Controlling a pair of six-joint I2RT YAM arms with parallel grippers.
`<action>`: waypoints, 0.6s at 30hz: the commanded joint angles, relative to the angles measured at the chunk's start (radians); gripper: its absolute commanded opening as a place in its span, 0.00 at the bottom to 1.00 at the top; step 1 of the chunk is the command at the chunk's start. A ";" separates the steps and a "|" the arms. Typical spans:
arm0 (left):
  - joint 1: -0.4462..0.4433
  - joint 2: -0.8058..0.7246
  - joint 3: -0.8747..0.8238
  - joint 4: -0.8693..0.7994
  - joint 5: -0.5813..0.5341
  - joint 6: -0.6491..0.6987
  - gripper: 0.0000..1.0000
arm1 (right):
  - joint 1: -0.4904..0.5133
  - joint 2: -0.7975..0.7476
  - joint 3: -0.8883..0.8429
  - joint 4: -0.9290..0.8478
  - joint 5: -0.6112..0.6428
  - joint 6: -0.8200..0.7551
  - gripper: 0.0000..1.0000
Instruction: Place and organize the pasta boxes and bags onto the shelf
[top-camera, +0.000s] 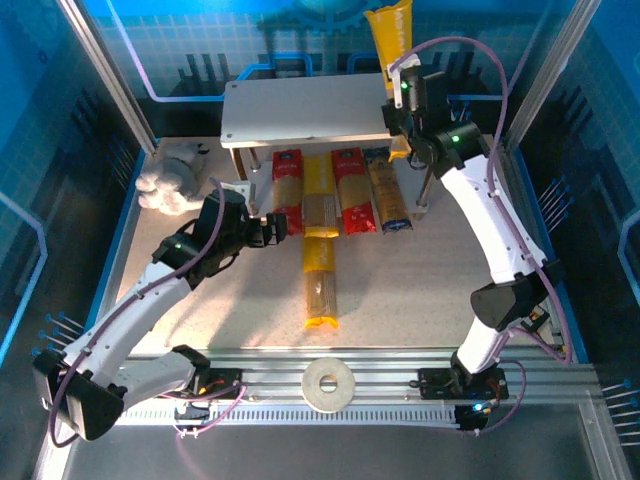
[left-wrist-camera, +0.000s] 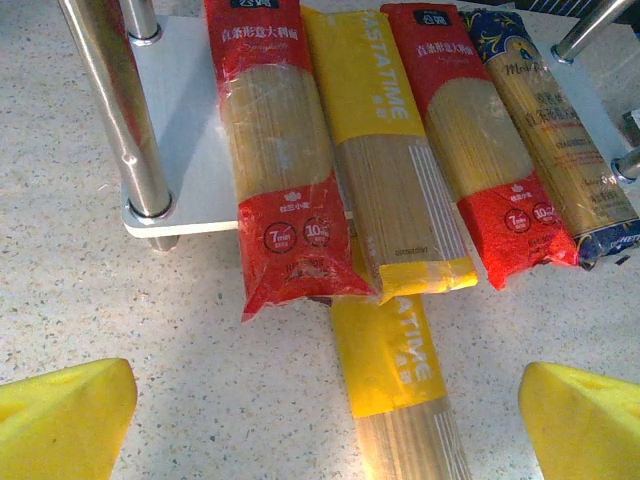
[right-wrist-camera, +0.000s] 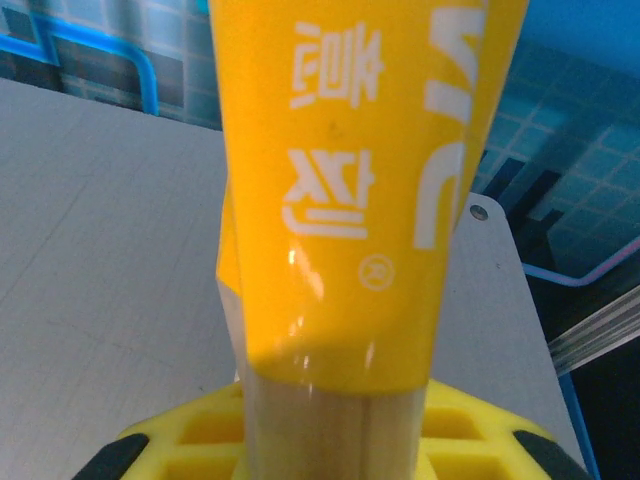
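The shelf has a white top board (top-camera: 300, 110) (right-wrist-camera: 100, 220) and a lower board (left-wrist-camera: 190, 130). Across the lower board lie a red pack (top-camera: 287, 190) (left-wrist-camera: 275, 150), a yellow pack (top-camera: 320, 200) (left-wrist-camera: 390, 150), a second red pack (top-camera: 352, 190) (left-wrist-camera: 480, 140) and a tan pack with a dark blue end (top-camera: 388, 195) (left-wrist-camera: 560, 130). Another yellow pack (top-camera: 321, 285) (left-wrist-camera: 395, 370) rests on the tabletop in front of them. My left gripper (top-camera: 275, 228) (left-wrist-camera: 325, 430) is open, well above the tabletop, just left of that pack's far end. My right gripper (top-camera: 405, 95) (right-wrist-camera: 330, 440) is shut on an upright yellow pack (top-camera: 390, 40) (right-wrist-camera: 350, 200) at the top board's right end.
A white crumpled soft object (top-camera: 170, 180) lies at the table's left. A tape roll (top-camera: 327, 385) sits on the front rail. Thin metal shelf legs (top-camera: 425, 190) (left-wrist-camera: 110, 110) stand at the corners. Blue walls and metal posts enclose the table.
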 joint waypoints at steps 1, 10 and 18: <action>0.013 0.009 0.009 -0.018 0.023 0.026 0.99 | -0.021 0.010 0.086 0.200 -0.001 -0.002 0.04; 0.027 0.019 0.003 -0.014 0.040 0.025 0.99 | -0.079 0.066 0.074 0.149 -0.069 0.068 0.20; 0.028 0.032 0.006 -0.012 0.051 0.025 0.99 | -0.076 0.084 0.068 0.173 -0.050 0.079 0.35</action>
